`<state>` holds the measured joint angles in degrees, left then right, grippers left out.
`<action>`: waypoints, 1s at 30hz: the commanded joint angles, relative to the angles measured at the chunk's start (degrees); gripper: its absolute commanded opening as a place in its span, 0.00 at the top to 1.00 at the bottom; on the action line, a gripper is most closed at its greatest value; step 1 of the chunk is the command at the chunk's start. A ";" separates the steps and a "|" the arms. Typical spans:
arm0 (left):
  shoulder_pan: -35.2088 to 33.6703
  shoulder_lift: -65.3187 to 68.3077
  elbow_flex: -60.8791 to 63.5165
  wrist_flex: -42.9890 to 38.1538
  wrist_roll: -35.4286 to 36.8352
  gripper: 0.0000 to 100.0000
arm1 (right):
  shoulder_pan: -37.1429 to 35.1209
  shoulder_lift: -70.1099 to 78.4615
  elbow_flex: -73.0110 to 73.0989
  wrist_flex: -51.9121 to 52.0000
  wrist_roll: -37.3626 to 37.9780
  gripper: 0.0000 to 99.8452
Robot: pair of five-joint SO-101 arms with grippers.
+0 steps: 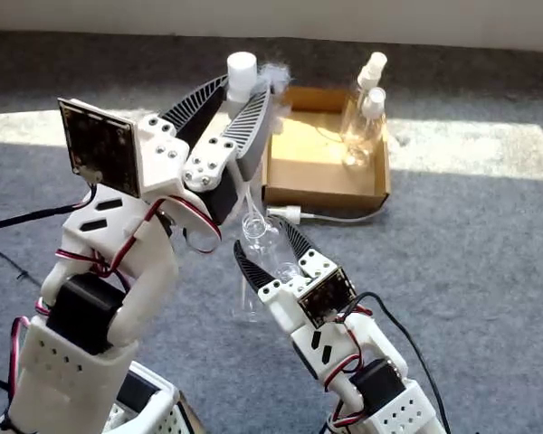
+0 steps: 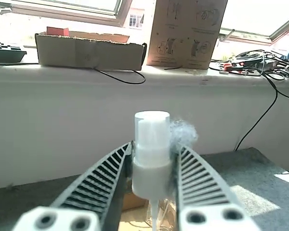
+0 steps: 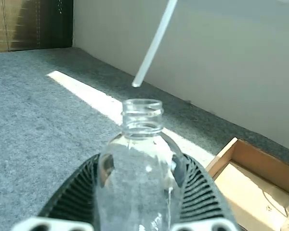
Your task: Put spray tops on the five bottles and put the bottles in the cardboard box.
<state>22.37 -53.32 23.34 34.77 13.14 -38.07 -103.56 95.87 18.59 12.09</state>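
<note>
My left gripper [image 1: 242, 88] [image 2: 152, 161] is shut on a white spray top [image 1: 241, 72] [image 2: 151, 149], held up in the air with its thin tube [image 3: 154, 43] hanging down. Below it, my right gripper [image 1: 264, 244] [image 3: 140, 171] is shut on a clear bottle [image 1: 256, 237] [image 3: 139, 159] standing upright with its neck [image 3: 142, 113] open. The tube's tip hangs just above and slightly to one side of that neck. The cardboard box [image 1: 330, 190] [image 3: 253, 159] lies beyond on the carpet, with two capped bottles [image 1: 362, 122] in its far right corner.
Another spray top [image 1: 290, 214] lies on the grey carpet against the box's front wall, its tube trailing right. A white motor housing stands at the left arm's base. A white wall [image 2: 62, 125] runs behind the box.
</note>
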 commanded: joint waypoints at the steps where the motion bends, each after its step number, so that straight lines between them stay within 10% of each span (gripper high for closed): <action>1: -2.51 -0.84 -2.15 0.09 -0.62 0.99 | -0.22 0.13 6.02 0.48 -0.35 1.00; 30: -1.63 4.70 -1.80 0.35 -0.09 0.99 | -0.22 0.04 6.02 0.48 -0.35 1.00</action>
<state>20.53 -47.16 23.25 34.95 13.14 -38.07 -103.56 95.87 18.59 12.09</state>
